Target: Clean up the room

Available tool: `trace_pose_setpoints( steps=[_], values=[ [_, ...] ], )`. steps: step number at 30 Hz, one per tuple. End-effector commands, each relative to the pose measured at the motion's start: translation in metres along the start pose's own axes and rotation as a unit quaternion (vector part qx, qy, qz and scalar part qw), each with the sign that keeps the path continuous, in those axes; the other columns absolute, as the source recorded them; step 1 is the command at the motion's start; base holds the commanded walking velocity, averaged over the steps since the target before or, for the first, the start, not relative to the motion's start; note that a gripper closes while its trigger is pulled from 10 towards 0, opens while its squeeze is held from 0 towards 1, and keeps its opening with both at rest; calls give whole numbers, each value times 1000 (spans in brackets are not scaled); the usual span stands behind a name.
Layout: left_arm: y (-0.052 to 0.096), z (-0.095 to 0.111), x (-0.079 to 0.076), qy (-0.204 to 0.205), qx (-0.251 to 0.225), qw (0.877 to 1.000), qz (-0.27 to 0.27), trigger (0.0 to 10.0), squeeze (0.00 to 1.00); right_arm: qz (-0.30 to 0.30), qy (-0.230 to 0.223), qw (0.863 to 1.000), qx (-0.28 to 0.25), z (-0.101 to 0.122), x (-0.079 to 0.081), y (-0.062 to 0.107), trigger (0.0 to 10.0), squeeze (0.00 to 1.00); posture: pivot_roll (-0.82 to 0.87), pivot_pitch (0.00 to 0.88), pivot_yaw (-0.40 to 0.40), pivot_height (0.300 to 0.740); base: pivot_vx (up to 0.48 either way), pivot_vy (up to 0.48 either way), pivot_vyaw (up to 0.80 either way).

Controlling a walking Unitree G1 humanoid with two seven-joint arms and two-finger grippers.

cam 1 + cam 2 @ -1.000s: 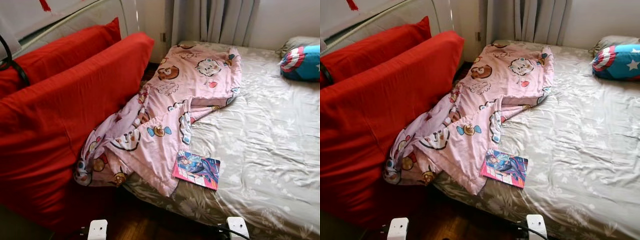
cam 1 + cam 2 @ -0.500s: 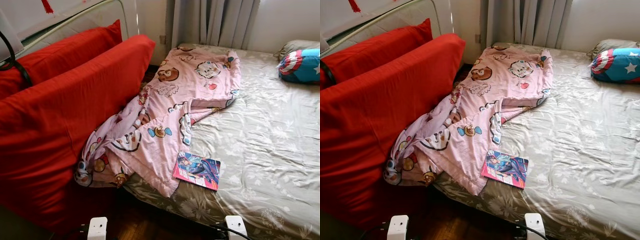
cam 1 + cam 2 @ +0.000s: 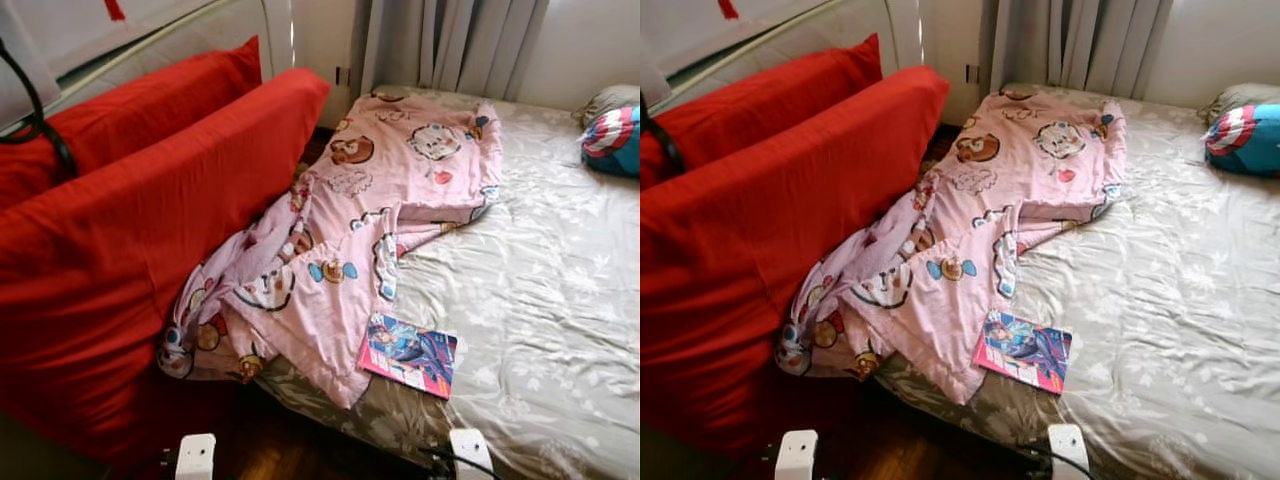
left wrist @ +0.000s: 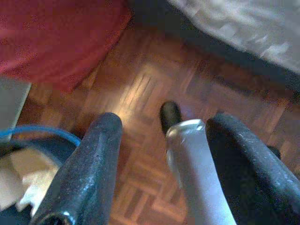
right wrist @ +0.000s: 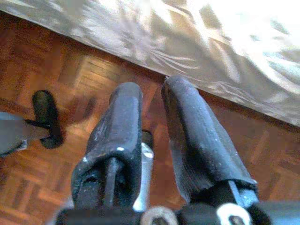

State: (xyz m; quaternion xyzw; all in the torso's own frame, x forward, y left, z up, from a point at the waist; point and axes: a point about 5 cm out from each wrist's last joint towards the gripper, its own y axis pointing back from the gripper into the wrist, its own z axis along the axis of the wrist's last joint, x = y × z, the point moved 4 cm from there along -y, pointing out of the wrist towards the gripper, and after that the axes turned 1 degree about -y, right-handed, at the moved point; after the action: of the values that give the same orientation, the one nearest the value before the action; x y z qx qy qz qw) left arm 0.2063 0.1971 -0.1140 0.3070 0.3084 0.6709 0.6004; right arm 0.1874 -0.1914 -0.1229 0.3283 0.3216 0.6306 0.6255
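A wide bed (image 3: pixel 560 300) covered in a beige sheet with a pale floral print stood before the robot, and a crumpled pink quilt printed with cartoon animals (image 3: pixel 370 230) lay across its left side, one end spilling off the near corner toward the floor. A thin colourful comic book (image 3: pixel 410 353) lay flat on the sheet near the bed's front edge, just beside the quilt's lower hem and touching it. To the left, two large red cushions (image 3: pixel 140 230) leaned upright against a pale metal-framed headboard or rail, the quilt's hanging end resting against the nearer one. At the far right edge of the bed sat a round blue, red and white star-patterned pillow (image 3: pixel 612 140), well apart from the book. Grey curtains (image 3: pixel 450 45) hung behind the bed's far end. Both arms hung low over the brown parquet floor (image 4: pixel 145 93). The left hand (image 4: pixel 164 140) had its two black fingers spread wide apart with nothing between them. The right hand (image 5: pixel 152 117) pointed down beside the bed's draped edge, its fingers drawn close together around nothing.
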Motion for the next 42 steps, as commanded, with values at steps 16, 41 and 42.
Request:
trace_pose_setpoints(
  steps=[16,41,42],
  values=[
    [1,1,4,13,-10,1000,1,10000,0,7,-7,1000,-11,2,3,0,10000,0,-119,95,9,740,72,0,0],
    [42,139,-3,12,-367,929,-49,10000,0,50,-40,924,-376,170,11,30,10000,0,-129,82,-7,740,0,0,0],
    [48,143,-5,10,-382,923,-47,10000,0,55,-36,921,-385,172,12,33,10000,0,-131,76,-9,740,0,0,0]
  ],
)
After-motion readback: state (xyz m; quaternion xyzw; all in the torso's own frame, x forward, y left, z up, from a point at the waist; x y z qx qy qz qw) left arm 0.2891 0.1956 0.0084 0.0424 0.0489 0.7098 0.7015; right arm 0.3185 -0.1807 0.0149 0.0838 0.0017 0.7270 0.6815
